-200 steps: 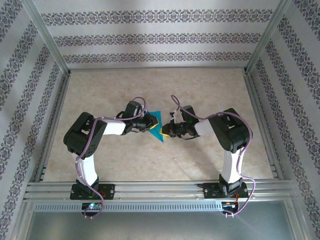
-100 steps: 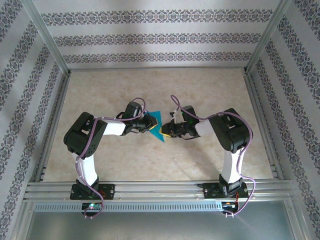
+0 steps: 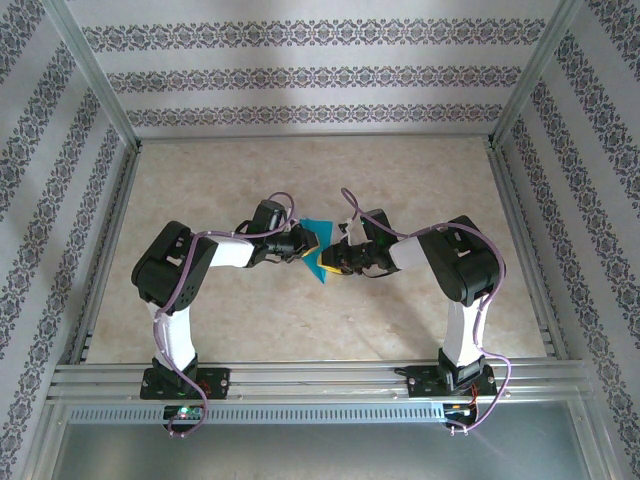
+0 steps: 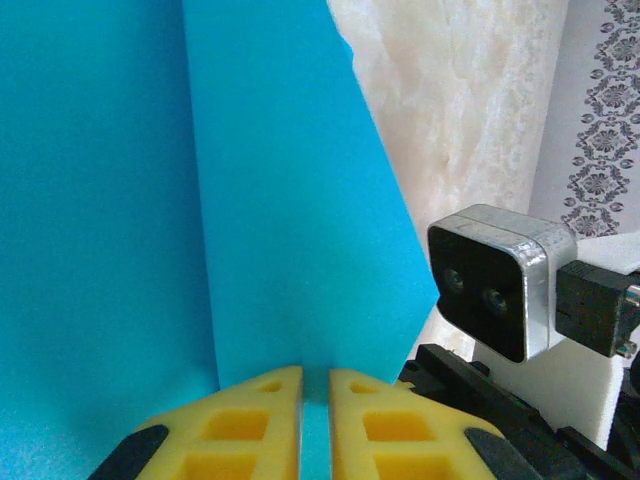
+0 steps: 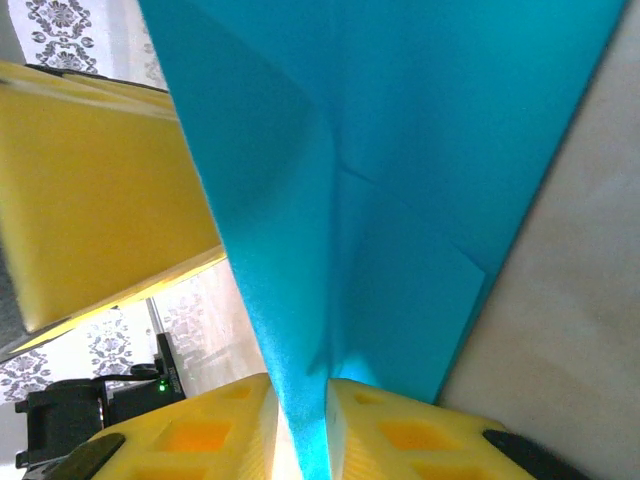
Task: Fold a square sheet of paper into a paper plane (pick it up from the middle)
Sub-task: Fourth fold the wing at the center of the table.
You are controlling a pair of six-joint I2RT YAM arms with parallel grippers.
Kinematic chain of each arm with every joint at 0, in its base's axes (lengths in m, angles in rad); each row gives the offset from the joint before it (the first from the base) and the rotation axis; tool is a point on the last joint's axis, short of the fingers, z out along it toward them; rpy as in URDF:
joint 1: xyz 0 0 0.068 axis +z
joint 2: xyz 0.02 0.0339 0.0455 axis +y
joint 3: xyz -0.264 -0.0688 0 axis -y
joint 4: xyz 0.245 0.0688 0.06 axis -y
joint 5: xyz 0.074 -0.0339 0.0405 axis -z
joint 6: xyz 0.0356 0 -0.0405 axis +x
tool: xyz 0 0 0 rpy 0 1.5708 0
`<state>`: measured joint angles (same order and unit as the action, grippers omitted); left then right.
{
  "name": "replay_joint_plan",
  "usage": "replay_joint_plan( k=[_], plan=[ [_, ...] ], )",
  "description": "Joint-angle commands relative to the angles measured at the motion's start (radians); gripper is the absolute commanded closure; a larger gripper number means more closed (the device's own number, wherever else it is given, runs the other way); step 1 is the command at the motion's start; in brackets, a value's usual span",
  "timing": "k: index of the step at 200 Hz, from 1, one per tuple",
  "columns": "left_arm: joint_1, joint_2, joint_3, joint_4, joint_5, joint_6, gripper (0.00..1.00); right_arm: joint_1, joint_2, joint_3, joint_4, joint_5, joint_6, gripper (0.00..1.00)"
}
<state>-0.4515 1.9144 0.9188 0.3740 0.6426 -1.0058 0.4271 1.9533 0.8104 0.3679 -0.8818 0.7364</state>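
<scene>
The teal paper (image 3: 319, 240) is folded into a pointed shape and held up between the two arms at the table's middle. My left gripper (image 3: 304, 243) is slightly open around one edge of it; its yellow fingers (image 4: 255, 420) straddle the paper (image 4: 280, 200), which has a vertical crease. My right gripper (image 3: 330, 262) is opening on the paper's other side, with the folded layers (image 5: 380, 170) running down between its yellow fingers (image 5: 400, 430). The left gripper's yellow finger (image 5: 90, 190) stands close by in the right wrist view.
The beige marble-patterned table (image 3: 320, 320) lies under the arms, framed by aluminium rails (image 3: 310, 375) and patterned walls (image 3: 310, 75). The right arm's wrist camera (image 4: 495, 280) sits close to the paper in the left wrist view.
The two grippers have drawn slightly closer together, and the paper between them looks slightly wider from above. The right gripper has started to open.
</scene>
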Motion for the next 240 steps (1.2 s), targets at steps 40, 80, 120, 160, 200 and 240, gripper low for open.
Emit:
replay_joint_plan(
  k=[40,80,120,160,200,240],
  plan=[
    [-0.017,0.005,0.031,-0.02,0.006,0.041,0.86,-0.032,0.105,-0.044,-0.218,0.302,-0.028,0.72],
    [-0.003,-0.049,0.01,-0.063,-0.061,0.064,0.85,-0.047,0.095,-0.054,-0.202,0.288,-0.032,0.83],
    [0.009,-0.073,-0.02,-0.052,-0.075,0.061,0.85,-0.053,0.087,-0.045,-0.192,0.24,-0.06,0.91],
    [0.008,-0.056,-0.005,-0.04,-0.045,0.058,0.84,-0.057,0.082,-0.042,-0.188,0.217,-0.069,0.94],
    [0.006,-0.019,0.024,-0.045,-0.016,0.061,0.85,-0.067,0.084,-0.04,-0.196,0.207,-0.075,0.95],
    [0.017,-0.053,0.009,-0.128,-0.095,0.09,0.85,-0.069,0.076,-0.01,-0.259,0.19,-0.129,0.95]
  ],
)
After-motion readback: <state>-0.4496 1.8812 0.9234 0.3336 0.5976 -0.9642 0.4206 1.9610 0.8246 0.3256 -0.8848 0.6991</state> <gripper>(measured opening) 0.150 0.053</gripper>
